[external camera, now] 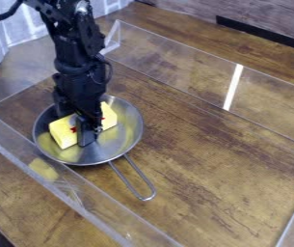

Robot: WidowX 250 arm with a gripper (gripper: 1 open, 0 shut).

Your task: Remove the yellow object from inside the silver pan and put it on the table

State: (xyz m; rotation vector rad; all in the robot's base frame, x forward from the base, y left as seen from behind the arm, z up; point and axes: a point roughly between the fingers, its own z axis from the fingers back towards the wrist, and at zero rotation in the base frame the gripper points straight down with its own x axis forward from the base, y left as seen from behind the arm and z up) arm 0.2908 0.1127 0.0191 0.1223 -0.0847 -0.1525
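The silver pan [120,140] sits on the table [214,154] at the left, its wire-loop handle [136,181] pointing toward the front. Inside it lies the yellow object [69,133], a small block with red marks on top. My black gripper [85,127] reaches straight down into the pan and is shut on the yellow object, its fingers pressed against the block's sides. The arm hides the block's middle. The block looks to be resting on the pan floor.
Clear acrylic walls [59,193] edge the tabletop at the front left and at the back. A yellow reflection [41,170] shows in the front wall. Bare wooden planks stretch to the right of the pan.
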